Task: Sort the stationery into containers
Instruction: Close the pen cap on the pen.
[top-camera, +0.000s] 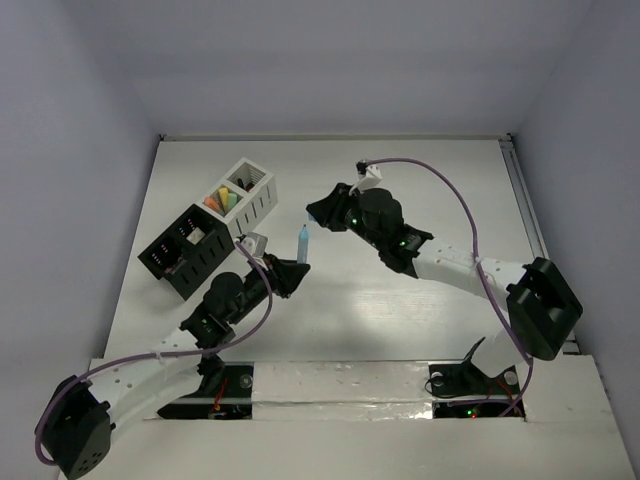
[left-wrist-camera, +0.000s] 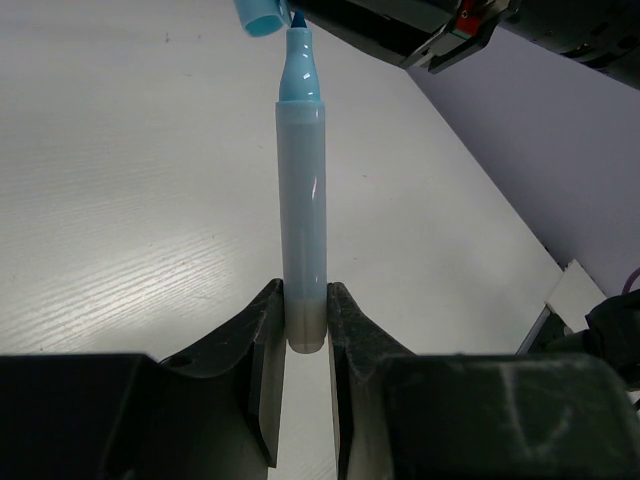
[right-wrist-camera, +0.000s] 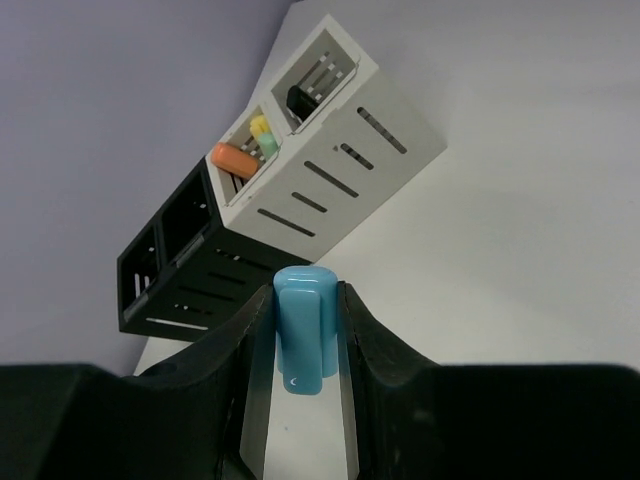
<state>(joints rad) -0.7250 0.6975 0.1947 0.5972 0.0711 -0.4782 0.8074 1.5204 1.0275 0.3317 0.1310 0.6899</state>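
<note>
My left gripper (top-camera: 297, 268) (left-wrist-camera: 302, 305) is shut on the bottom end of a pale blue marker (top-camera: 302, 243) (left-wrist-camera: 302, 200), uncapped, its tip pointing away. My right gripper (top-camera: 315, 215) (right-wrist-camera: 303, 300) is shut on the marker's blue cap (right-wrist-camera: 303, 330) (left-wrist-camera: 262, 15), held just off the marker's tip. The white two-compartment box (top-camera: 262, 200) (right-wrist-camera: 380, 140) holds orange (right-wrist-camera: 237, 160), yellow (right-wrist-camera: 261, 126) and green pieces in one cell and a black piece (right-wrist-camera: 303, 100) in the other. The black box (top-camera: 190, 255) (right-wrist-camera: 190, 280) stands beside it.
Both boxes sit at the table's back left, touching end to end. The two arms meet over the middle of the white table (top-camera: 400, 320). Purple cables (top-camera: 455, 200) loop over each arm. Grey walls close the table's sides and back.
</note>
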